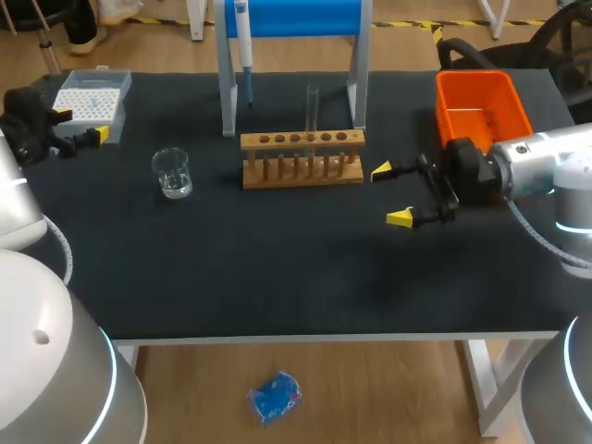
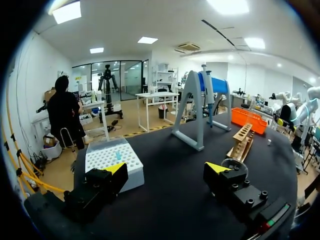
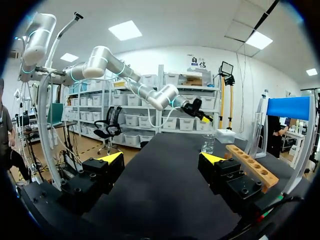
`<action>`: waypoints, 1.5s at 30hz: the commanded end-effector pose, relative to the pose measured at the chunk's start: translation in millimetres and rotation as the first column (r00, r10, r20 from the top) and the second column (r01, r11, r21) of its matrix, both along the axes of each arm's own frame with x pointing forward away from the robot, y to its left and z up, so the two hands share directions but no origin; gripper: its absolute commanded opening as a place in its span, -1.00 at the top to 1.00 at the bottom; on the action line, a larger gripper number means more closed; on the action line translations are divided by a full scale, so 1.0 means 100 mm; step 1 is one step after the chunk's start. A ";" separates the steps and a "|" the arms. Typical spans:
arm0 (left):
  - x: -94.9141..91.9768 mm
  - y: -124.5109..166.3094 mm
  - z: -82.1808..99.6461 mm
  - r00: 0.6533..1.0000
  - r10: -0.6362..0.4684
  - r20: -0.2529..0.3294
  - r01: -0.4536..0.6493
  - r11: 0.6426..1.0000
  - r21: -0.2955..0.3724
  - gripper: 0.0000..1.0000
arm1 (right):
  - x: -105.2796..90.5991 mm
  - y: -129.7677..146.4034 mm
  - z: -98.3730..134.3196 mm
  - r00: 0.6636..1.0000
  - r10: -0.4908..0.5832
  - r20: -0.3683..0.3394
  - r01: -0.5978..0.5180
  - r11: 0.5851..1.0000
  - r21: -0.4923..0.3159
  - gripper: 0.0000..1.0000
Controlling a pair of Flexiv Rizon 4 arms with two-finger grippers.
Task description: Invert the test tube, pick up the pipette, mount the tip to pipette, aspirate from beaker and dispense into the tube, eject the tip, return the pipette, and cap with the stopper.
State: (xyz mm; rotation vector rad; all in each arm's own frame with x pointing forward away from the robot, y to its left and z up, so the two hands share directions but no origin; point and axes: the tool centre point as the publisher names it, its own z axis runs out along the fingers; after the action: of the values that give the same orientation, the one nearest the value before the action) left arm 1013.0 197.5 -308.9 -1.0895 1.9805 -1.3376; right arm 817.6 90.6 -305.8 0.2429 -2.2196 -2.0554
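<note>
Head view looks down on a dark table [image 1: 277, 277] where the wooden rack [image 1: 302, 157] sits near the middle, with the test tube [image 1: 313, 109] standing upright in one of its middle holes; which end of the tube is up cannot be told. Behind the rack stands a grey-legged stand [image 1: 227, 83] with a blue top, and the pipette [image 1: 243, 46] hangs from it near the stand's left leg, clear of the table. The beaker [image 1: 172, 173] stands apart from the rack on its left side, glass, with a little clear liquid at the bottom. The tip box [image 1: 90, 96] lies at the far left corner, and an orange bin [image 1: 481, 106] lies at the far right. The left gripper [image 1: 79, 125] hangs just beside the tip box on its near side, its yellow-tipped fingers spread wide and holding nothing. The right gripper [image 1: 390, 194] comes in from the right and sits near the right end of the rack without touching it, fingers likewise far apart with nothing between them. From the left wrist, the tip box lies just ahead of one finger and the beaker shows past the other. From the right wrist, bare tabletop lies between the spread fingers, with the rack running alongside one finger and the beaker beyond it.
</note>
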 end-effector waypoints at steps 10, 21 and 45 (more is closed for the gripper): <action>0.32 0.12 -0.14 1.000 -0.004 -0.021 0.005 0.998 0.058 -1.00 | 0.00 -0.01 -0.01 1.000 0.002 0.000 -0.002 1.000 0.001 -1.00; 0.62 0.15 -0.22 0.998 -0.014 -0.056 0.016 0.999 0.038 -1.00 | 0.00 -0.01 -0.01 1.000 0.002 0.000 -0.002 1.000 0.001 -1.00; 1.22 0.30 -0.40 0.999 0.033 -0.039 -0.030 0.996 0.083 -0.55 | 0.00 -0.01 -0.01 1.000 0.002 0.000 -0.002 1.000 0.001 -1.00</action>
State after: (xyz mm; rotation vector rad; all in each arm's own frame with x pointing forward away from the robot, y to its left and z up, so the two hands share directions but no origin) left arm 1125.6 228.2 -343.0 -1.1148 2.0231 -1.2203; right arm 818.1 89.7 -305.9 0.2451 -2.2170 -2.0552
